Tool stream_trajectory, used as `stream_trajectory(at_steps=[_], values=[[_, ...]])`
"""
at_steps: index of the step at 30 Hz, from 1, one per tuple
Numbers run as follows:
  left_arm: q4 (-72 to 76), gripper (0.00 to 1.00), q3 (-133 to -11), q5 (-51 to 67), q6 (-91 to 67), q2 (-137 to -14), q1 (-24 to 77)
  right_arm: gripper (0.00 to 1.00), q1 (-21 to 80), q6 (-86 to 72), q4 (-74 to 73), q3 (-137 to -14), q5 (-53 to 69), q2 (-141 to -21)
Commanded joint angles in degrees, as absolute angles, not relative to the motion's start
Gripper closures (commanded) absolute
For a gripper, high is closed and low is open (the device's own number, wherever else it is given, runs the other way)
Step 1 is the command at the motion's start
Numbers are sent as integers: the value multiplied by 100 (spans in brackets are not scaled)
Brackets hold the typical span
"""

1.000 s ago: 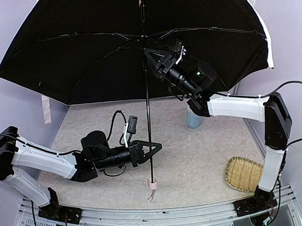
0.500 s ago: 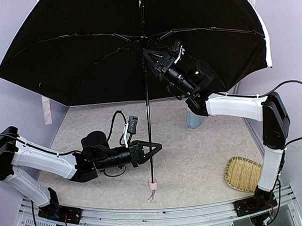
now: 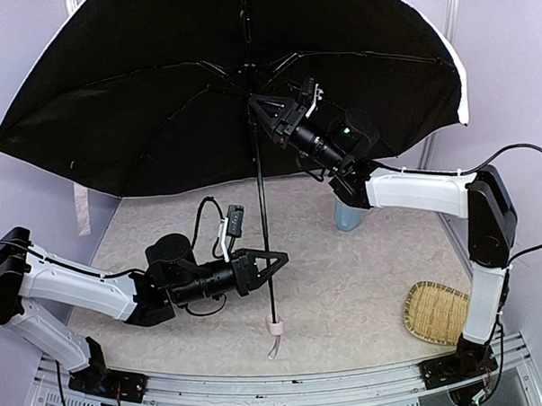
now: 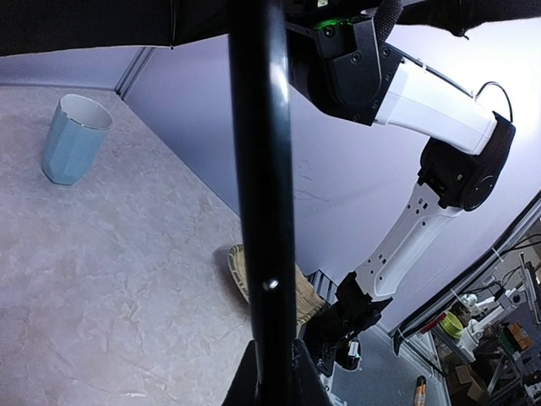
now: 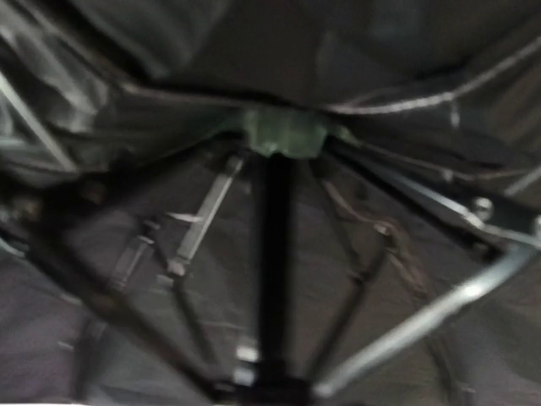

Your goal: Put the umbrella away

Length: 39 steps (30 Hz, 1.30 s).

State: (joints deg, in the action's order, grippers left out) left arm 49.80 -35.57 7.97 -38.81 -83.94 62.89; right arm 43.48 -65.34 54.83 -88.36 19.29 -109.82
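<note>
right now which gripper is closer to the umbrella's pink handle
Left. The left gripper clamps the shaft just above the pink handle. The right gripper is far up the same shaft, close under the canopy.

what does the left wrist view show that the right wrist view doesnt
Only the left wrist view: the light-blue cup, the woven tray and the right arm.
Only the right wrist view: a blurred close-up of the ribs meeting at the hub under the canopy.
Both: the black umbrella shaft running through the frame.
</note>
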Motion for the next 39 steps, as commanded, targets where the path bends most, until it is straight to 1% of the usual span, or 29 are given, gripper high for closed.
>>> stream_trajectory(at_steps=[1,2,6,9,11,13,16,19,22,24,27,30,32,36,39], values=[[5041,100,-3697,254,-3295,-8047,6363,46,4366,-5536,4708,-8843,1826,-10630],[4863,100,-3733,-25,-3244,-7994,6365,41,4403,-5107,4515,-8710,1677,-10470],[4130,100,-3930,-1191,-2947,-7861,6489,26,4805,-3130,3693,-8151,137,-9751],[4027,100,-3995,-1838,-2703,-7823,6656,23,5202,-1876,3447,-7914,-922,-9451],[4016,100,-4043,-2106,-2567,-7870,6735,23,5309,-1341,3453,-7860,-1151,-9383],[3937,100,-4137,-2208,-2544,-7933,6778,26,5378,-1069,3391,-7959,-1102,-9374],[3868,100,-4207,-2305,-2570,-7996,6840,33,5457,-828,3187,-8318,-948,-9459],[3867,100,-4242,-2367,-2517,-8031,6889,34,5477,-763,3102,-8557,-883,-9600],[3891,100,-4254,-2342,-2480,-8048,6917,31,5477,-764,3119,-8721,-719,-9726],[3902,100,-4261,-2324,-2459,-8051,6918,26,5478,-717,3110,-8912,-433,-9865],[3909,100,-4263,-2331,-2441,-8057,6933,21,5477,-748,2526,-9617,-75,-10209],[3928,100,-4270,-2358,-2400,-8061,6970,19,5477,-883,2118,-10174,14,-10508],[3930,100,-4271,-2372,-2379,-8075,6983,23,5481,-932,2110,-10296,-21,-10615],[3918,100,-4255,-2382,-2341,-8052,6997,45,5480,-1024,2245,-10311,-261,-10669],[3923,100,-4246,-2383,-2310,-8046,7005,59,5483,-1028,2354,-10312,-307,-10687]])
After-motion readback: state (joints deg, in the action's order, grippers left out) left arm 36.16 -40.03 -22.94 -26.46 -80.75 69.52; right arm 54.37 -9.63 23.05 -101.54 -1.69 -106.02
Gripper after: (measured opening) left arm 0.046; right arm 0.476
